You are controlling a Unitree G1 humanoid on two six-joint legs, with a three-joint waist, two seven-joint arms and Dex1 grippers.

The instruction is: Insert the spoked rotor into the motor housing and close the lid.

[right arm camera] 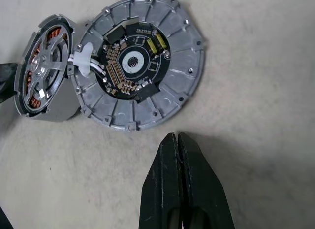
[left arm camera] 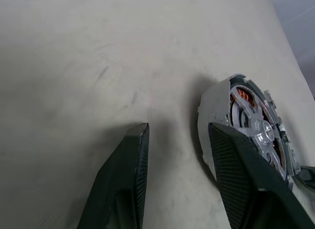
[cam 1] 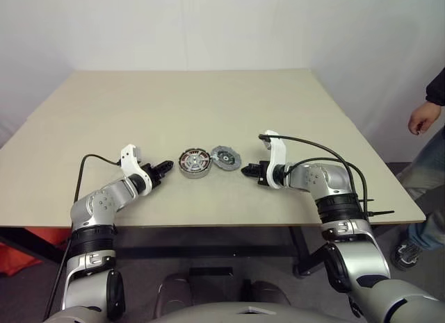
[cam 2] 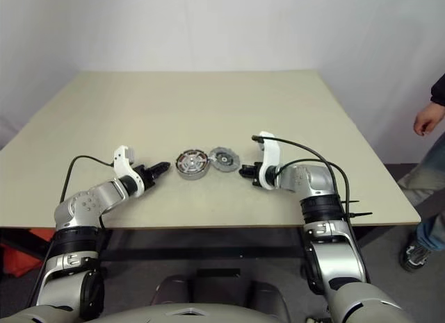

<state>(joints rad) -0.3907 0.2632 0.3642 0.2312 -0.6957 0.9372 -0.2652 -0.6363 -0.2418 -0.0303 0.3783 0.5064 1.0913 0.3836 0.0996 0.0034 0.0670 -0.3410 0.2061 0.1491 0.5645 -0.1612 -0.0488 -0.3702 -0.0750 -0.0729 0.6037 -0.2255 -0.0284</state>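
The left gripper (cam 1: 165,167), fingers parted and empty, sits just beside the motor housing (cam 1: 194,162). The right gripper (cam 1: 247,172), fingers pressed together holding nothing, points at the lid (right arm camera: 140,61) from close by. The spoked rotor (right arm camera: 43,69) already lies in the housing, lid touching alongside on the table (cam 1: 208,108). A person's hand (cam 1: 423,117) hangs beyond the table's right edge.

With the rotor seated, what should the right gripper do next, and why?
Probably nudge the lid over onto the motor housing: the spoked rotor already sits inside, the lid lies open beside it, and the shut right gripper is just short of its rim.
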